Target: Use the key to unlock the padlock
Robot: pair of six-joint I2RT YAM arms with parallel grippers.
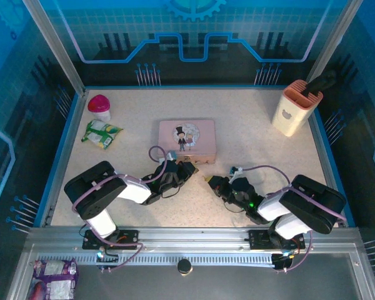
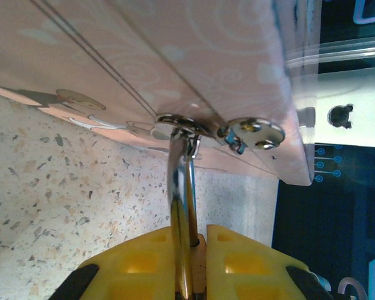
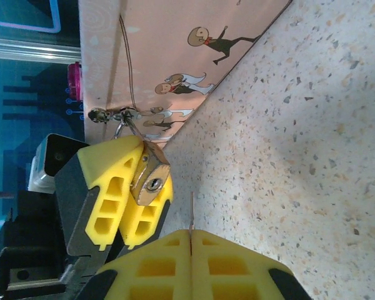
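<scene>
Nearest you in the right wrist view, your right tool (image 3: 192, 240) has its yellow pads pressed flat together, with the key (image 3: 192, 211) pinched between them; you see it edge-on as a thin sliver standing out past the fingertips. The key tip is short of the padlock (image 3: 151, 175) and not touching it. The brass body is tilted, and its keyhole end faces this camera, up and to the left of the key. Your left tool (image 2: 200, 240) is closed narrow on the padlock. In its own wrist view the silver shackle (image 2: 180, 187) runs up out of the gap between the yellow pads to the metal clasp (image 2: 175, 122) on the front wall of the pink tin (image 1: 187, 139), and it is threaded through that clasp. From above, both tools meet just in front of the tin, left one from the left, right one from the right, near each other with a small gap. The tin lies flat, lid up, mid-table (image 1: 250, 137). Farther back on the left are a green packet (image 1: 101, 133) and a pink-capped pot (image 1: 100, 106), well apart from the tin. At the far right corner stands a cream holder (image 1: 292, 111) with a dark handle sticking out of it.
</scene>
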